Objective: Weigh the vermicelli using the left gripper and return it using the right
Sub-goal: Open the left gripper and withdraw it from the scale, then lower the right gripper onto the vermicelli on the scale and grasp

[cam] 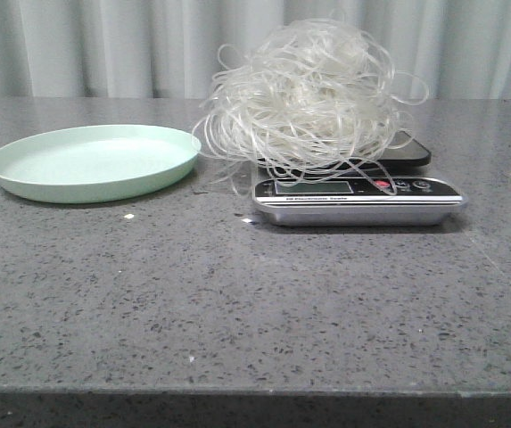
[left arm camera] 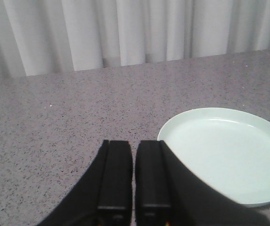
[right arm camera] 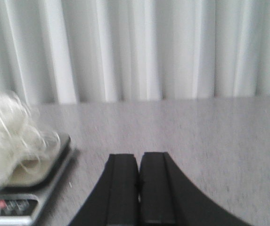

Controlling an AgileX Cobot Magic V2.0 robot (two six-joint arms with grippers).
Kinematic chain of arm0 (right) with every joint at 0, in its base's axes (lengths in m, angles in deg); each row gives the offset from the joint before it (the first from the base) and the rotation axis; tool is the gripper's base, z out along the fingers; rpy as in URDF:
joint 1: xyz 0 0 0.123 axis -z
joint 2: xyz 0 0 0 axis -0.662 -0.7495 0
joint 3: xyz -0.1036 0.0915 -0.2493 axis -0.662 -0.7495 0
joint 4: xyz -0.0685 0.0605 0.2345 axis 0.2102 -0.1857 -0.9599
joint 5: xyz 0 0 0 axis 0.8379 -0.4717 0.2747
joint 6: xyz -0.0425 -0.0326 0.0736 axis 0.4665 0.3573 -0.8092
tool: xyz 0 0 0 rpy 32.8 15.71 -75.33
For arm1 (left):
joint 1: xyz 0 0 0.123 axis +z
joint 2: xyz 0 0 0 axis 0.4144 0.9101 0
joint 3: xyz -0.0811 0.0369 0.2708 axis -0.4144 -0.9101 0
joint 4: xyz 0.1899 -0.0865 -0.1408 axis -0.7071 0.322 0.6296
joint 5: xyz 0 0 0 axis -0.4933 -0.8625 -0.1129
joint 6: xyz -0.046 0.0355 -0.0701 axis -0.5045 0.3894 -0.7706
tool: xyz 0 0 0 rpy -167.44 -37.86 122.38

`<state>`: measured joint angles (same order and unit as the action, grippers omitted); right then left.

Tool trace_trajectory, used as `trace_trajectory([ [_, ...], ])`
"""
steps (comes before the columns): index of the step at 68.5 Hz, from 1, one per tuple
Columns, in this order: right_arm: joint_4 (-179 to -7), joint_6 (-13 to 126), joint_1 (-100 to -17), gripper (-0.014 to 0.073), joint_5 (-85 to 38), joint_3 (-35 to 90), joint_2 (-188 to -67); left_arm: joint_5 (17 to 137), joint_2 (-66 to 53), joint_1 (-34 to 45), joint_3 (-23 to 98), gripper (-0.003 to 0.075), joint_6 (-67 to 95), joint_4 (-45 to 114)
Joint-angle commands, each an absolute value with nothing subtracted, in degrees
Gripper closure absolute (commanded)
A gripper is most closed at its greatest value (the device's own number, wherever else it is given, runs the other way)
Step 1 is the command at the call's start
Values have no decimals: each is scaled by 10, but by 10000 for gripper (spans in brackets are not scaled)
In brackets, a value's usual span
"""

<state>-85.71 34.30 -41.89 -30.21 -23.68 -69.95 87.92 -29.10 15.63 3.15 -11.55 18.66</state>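
The vermicelli [cam: 313, 94], a fluffy tangle of thin whitish strands, rests on the silver and black kitchen scale [cam: 358, 192] at the table's middle right, with loose strands hanging over the display. It also shows in the right wrist view as a white tuft, the vermicelli [right arm camera: 5, 141], on the scale [right arm camera: 28, 200]. The pale green plate [cam: 94, 162] lies bare at the left. My left gripper [left arm camera: 134, 143] is shut, holds nothing, and sits just beside the plate [left arm camera: 229, 150]. My right gripper [right arm camera: 138, 155] is shut and holds nothing, off to the scale's side. Neither gripper appears in the front view.
The grey speckled stone table [cam: 237, 303] runs to a front edge near the camera. A pale pleated curtain [cam: 103, 45] hangs behind the table's far edge.
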Motion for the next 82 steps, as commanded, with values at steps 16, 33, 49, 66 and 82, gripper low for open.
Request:
trace_trajectory([
  [16,-864,347,-421,442,-267,35,-941,931,-293,157,47,577,-121,190],
  [33,-865,422,-517,437,-138,246,-1144,931,-293,157,47,577,-121,190],
  [49,-865,432,-602,187,-69,380,-1300,931,-293,157,47,577,-121,190],
  [66,-891,432,-620,-13,31,515,-1442,933,-293,157,47,577,-121,190],
  [82,-950,462,-620,-10,130,627,-1552,933,-293,157,47,577,-121,190],
])
